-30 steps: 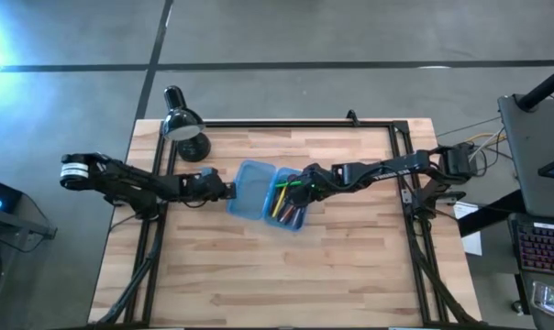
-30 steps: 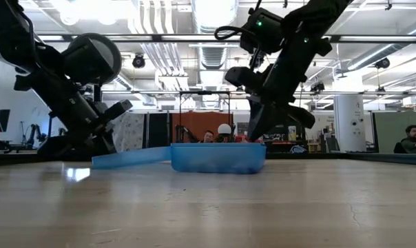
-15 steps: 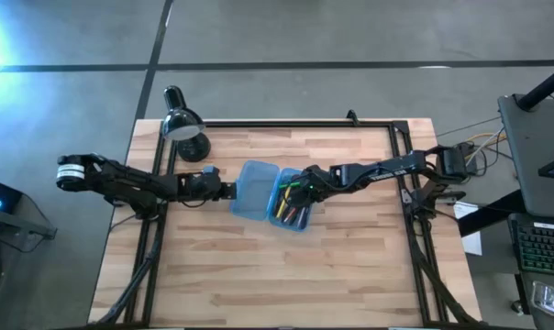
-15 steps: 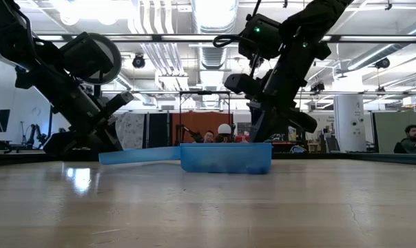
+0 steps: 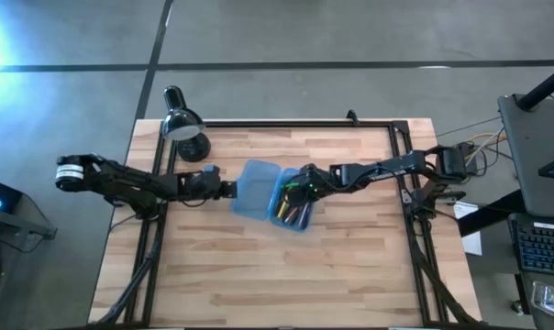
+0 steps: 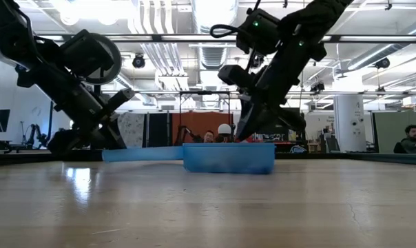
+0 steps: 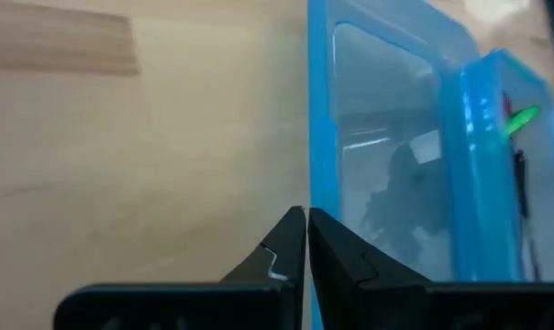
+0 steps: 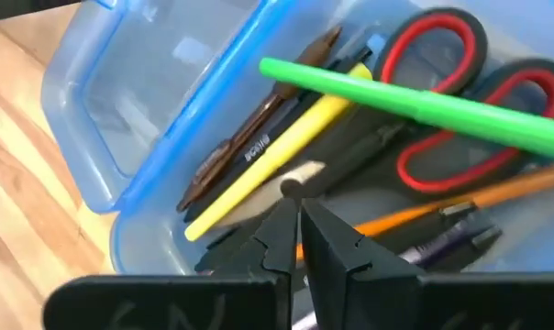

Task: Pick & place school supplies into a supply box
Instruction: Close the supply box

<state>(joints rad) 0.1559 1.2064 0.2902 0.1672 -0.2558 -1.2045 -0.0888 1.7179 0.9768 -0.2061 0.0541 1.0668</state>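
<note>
The supply box (image 5: 275, 195), a see-through blue case, lies open near the table's middle, its lid (image 5: 255, 188) spread toward the left. Its tray (image 8: 158, 234) holds the school supplies: a green pen (image 8: 415, 105), a yellow pencil (image 8: 277, 156), an orange pencil (image 8: 460, 203), dark pens (image 8: 249, 147) and red-handled scissors (image 8: 460, 101). My left gripper (image 7: 306, 215) is shut at the lid's free rim. My right gripper (image 8: 296, 200) is shut and dips into the tray among the pens. My left gripper meets the lid's free long rim (image 7: 312, 137) with its shut fingertips, slanting down from the table's left. Whether the rim is pinched or rests on the tips, I cannot tell. The lid (image 6: 142, 153) stands about level, off the table. My right gripper points its shut fingertips (image 8: 282, 225) steeply down from the table's right into the tray, over the pale end of a dark pen (image 8: 300, 174). The fingers hide the spot, so I cannot tell whether they touch it.
A black desk lamp (image 5: 185, 128) stands at the table's far left corner, just behind my left arm. A dark frame rail (image 5: 286, 122) runs along the far edge. People (image 6: 414, 138) sit in the room beyond. Bare wood (image 5: 277, 275) lies on the near side.
The lid's free edge has risen from sloping down toward the table to about level. The whole box has slid a little toward the table's right edge. Both grippers have stayed shut.
</note>
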